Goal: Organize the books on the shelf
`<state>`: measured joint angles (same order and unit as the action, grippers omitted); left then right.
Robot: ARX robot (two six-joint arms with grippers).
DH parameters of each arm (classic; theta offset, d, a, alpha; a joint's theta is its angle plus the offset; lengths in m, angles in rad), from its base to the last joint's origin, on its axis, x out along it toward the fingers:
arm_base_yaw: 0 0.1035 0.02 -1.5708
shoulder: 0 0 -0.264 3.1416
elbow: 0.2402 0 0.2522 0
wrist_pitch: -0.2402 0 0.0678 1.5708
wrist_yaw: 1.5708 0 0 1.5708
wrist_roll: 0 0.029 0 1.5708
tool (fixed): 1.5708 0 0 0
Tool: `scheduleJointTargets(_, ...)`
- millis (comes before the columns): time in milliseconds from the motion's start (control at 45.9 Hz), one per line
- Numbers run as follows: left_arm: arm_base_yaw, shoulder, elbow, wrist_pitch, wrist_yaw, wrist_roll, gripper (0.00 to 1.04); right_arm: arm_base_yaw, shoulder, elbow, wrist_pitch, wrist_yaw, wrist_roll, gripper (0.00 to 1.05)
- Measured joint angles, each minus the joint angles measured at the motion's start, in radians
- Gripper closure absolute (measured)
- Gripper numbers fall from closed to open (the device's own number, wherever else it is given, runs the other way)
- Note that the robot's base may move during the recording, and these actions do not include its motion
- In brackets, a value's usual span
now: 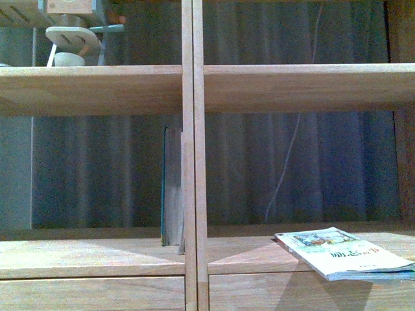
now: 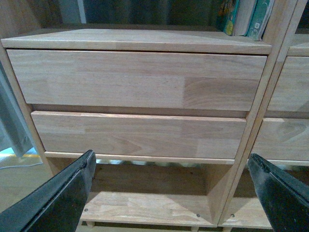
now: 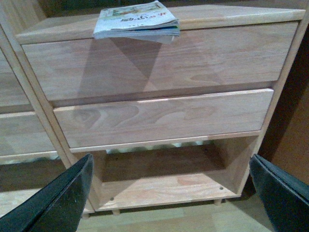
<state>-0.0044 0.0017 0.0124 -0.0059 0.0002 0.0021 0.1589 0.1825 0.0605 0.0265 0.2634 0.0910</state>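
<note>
I list the white paperback (image 3: pixel 137 19) flat atop the shelf (image 3: pixel 193 63) drawers, above my open, empty right pincer (image 3: pixel 170 164), the nearer one.

Body parts observed: the left end effector (image 2: pixel 171 158) has two matte black fingers (image 2: pixel 58 198), finely ribbed, wedge-shaped, tapering to blunt rounded tips with a faint sheen along the edges. The right end effector (image 3: pixel 171 159) carries matching black tapered fingers (image 3: pixel 285 193).
</note>
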Motion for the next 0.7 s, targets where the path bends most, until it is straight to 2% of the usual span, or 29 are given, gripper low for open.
scheduleJointTargets(65,0.000,0.000,0.000,0.000,0.000,0.000,0.07,0.062,0.176,0.068,0.098,0.010,0.069,0.07)
scheduleJointTargets(109,0.000,0.000,0.000,0.000,0.000,0.000,0.07,0.066,0.283,0.119,0.133,-0.015,0.126,0.07)
scheduleJointTargets(261,0.000,0.000,0.000,0.000,0.000,0.000,0.07,0.019,0.583,0.264,0.177,-0.137,0.350,0.07)
scheduleJointTargets(392,0.000,0.000,0.000,0.000,0.000,0.000,0.07,-0.055,0.837,0.400,0.185,-0.277,0.619,0.07)
scheduleJointTargets(588,0.000,0.000,0.000,0.000,0.000,0.000,0.07,-0.123,1.070,0.532,0.183,-0.362,0.896,0.07)
scheduleJointTargets(697,0.000,0.000,0.000,0.000,0.000,0.000,0.07,-0.138,1.165,0.625,0.183,-0.375,1.031,0.07)
